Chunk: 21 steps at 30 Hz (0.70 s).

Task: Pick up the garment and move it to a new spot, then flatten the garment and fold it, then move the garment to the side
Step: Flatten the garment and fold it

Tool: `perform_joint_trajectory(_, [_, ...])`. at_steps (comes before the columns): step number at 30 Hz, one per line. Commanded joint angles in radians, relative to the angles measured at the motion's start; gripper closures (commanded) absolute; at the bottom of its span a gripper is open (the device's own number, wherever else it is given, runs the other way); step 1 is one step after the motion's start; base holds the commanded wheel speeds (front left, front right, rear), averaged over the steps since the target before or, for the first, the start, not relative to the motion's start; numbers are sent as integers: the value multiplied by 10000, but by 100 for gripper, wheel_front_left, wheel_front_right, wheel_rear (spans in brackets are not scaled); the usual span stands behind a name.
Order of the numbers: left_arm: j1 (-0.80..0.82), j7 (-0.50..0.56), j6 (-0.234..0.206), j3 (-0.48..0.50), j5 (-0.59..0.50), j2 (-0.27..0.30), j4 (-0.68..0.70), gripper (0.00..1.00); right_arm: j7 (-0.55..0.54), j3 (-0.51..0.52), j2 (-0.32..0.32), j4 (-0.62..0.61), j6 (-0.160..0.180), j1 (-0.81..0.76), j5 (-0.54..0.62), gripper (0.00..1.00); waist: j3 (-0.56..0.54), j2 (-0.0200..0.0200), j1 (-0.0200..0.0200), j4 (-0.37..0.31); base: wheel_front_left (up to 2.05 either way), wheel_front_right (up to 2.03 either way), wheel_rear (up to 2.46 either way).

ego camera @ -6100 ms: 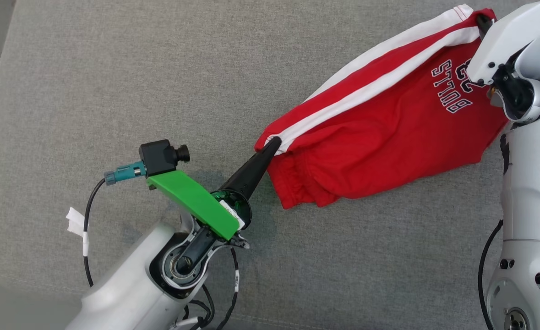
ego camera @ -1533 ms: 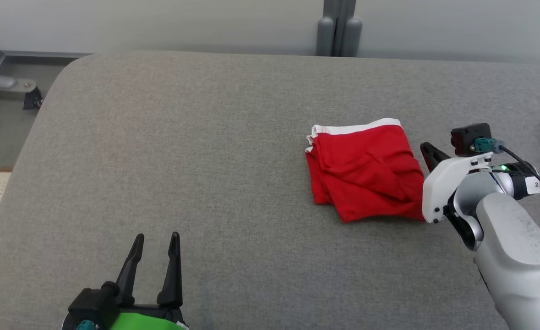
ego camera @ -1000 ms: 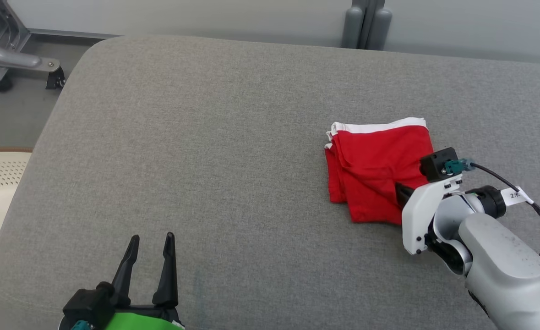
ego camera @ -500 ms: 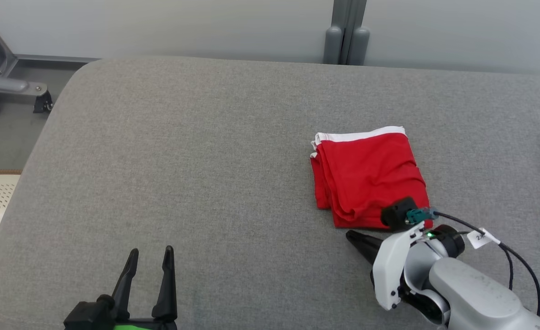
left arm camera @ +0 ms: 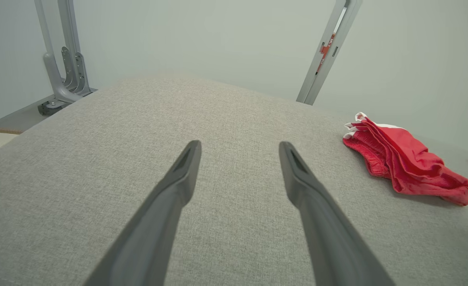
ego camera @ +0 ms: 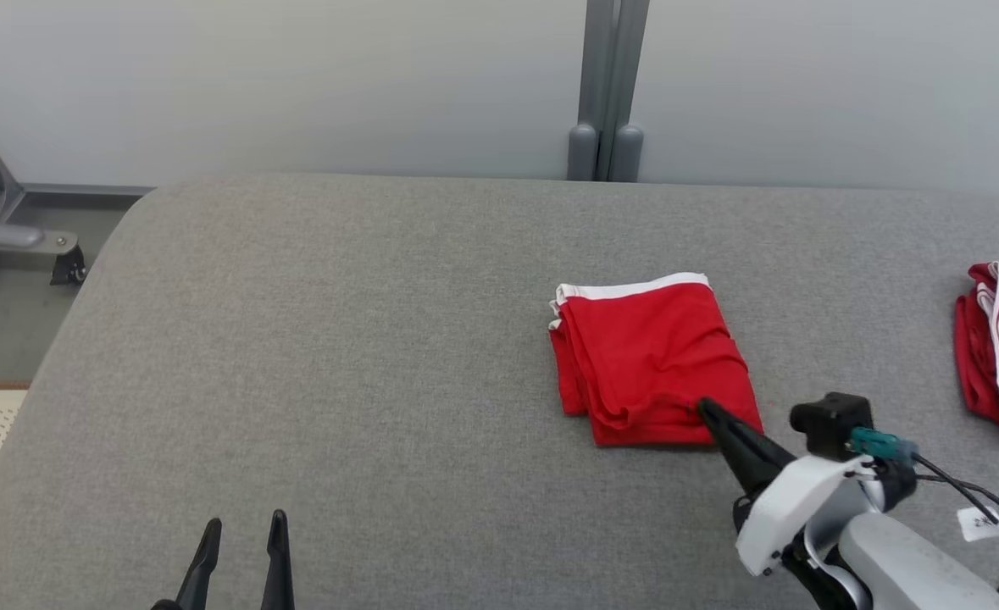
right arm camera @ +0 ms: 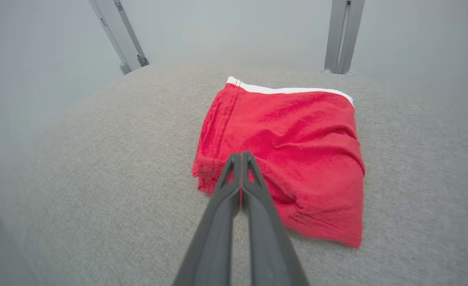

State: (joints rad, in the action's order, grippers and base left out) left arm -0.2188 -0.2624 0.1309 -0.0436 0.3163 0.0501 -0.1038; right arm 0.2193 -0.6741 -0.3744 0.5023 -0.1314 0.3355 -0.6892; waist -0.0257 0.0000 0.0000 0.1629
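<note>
Grey cushion (ego camera: 338, 339) before a pale wall (ego camera: 296, 85): the left fingers (ego camera: 277, 542) stand wide apart over bare fabric, holding nothing. Well to their right lies the folded red garment (ego camera: 652, 356), its near edge at the tips of the right fingers (ego camera: 719, 424), which are pressed together. Farther right sits another red garment (ego camera: 995, 356), white-striped.

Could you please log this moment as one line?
folded red cloth garment on grey cushion; left gripper open; right gripper shut at edge

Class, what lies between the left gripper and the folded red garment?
Only bare grey cushion; the head view shows nothing on the stretch from the left gripper to the folded red garment.
</note>
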Motion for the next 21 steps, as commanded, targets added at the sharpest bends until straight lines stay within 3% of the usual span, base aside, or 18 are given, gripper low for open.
perform_joint_trajectory(1, [-210,-28,-4,89,-106,14,16,0,218,441,-48,-87,16,-334,256,63,-270,0,0,-230,0,0,0])
perform_joint_trajectory(2, [-297,-28,-4,163,-146,13,3,0,320,849,-58,-155,16,-552,500,27,-329,0,0,-275,0,0,0])
perform_joint_trajectory(3, [-367,-28,-4,240,-202,14,2,0,380,1157,-57,-248,16,-738,747,4,-374,0,0,-310,0,0,0])
perform_joint_trajectory(4, [-444,-28,-4,325,-252,16,4,0,416,1557,-12,-375,16,-986,992,0,-426,0,0,-354,0,0,0])
perform_joint_trajectory(13, [-807,-27,-4,551,-510,16,-100,0,461,4999,968,-2000,16,-3277,3292,0,-609,0,0,-501,0,0,0])
perform_joint_trajectory(21, [-785,-28,-5,519,-395,16,-259,0,464,6101,1766,-2277,16,-4533,4073,0,-697,0,0,-584,0,0,0])
